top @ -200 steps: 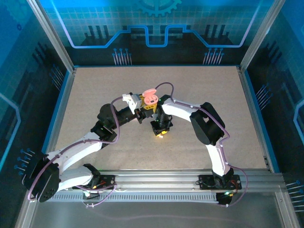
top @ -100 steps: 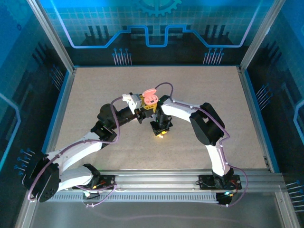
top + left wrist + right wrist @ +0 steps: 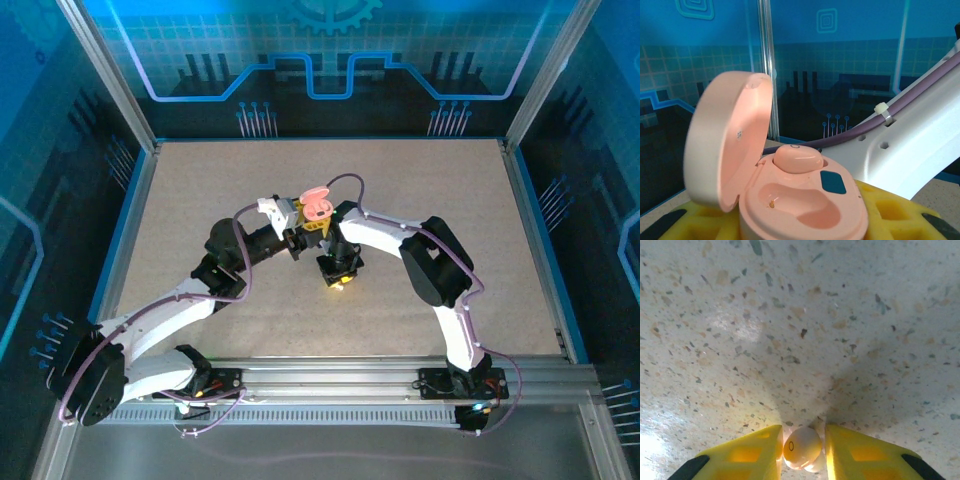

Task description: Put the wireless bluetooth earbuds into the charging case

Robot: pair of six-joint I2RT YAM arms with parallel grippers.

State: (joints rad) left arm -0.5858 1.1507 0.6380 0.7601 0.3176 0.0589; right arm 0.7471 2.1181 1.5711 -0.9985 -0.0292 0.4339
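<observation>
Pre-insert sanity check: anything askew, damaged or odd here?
Nothing stands out. The left gripper holds the pink case with its lid open. The seated earbud fills one slot, and the empty slot is unobstructed. The right gripper's part-open fingers stand around the second earbud on the table.

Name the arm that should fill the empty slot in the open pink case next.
Right. The right tool is part open around a loose earbud on the table, ready to grip it. The left tool is busy holding the pink case, lid open, one slot filled, one empty.
</observation>
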